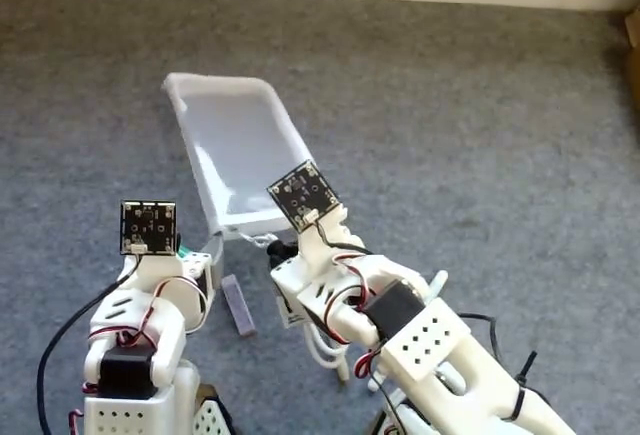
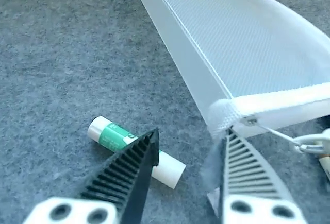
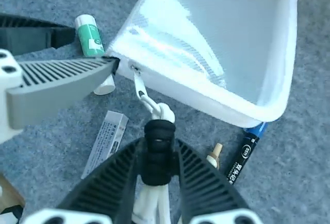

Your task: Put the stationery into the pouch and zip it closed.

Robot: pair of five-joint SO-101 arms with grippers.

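nearby lie glue stick and pen; left jaws apart, right jaws clamp zip pull

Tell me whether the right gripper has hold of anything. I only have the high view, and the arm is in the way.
Observer: Yes. The right gripper is shut on the black zip pull, which hangs on a white cord from a corner of the pouch.
Operator: And the left gripper, open or shut?
Observer: Open. The left gripper sits at that same pouch corner, with the green and white glue stick lying flat beside it, outside the pouch.
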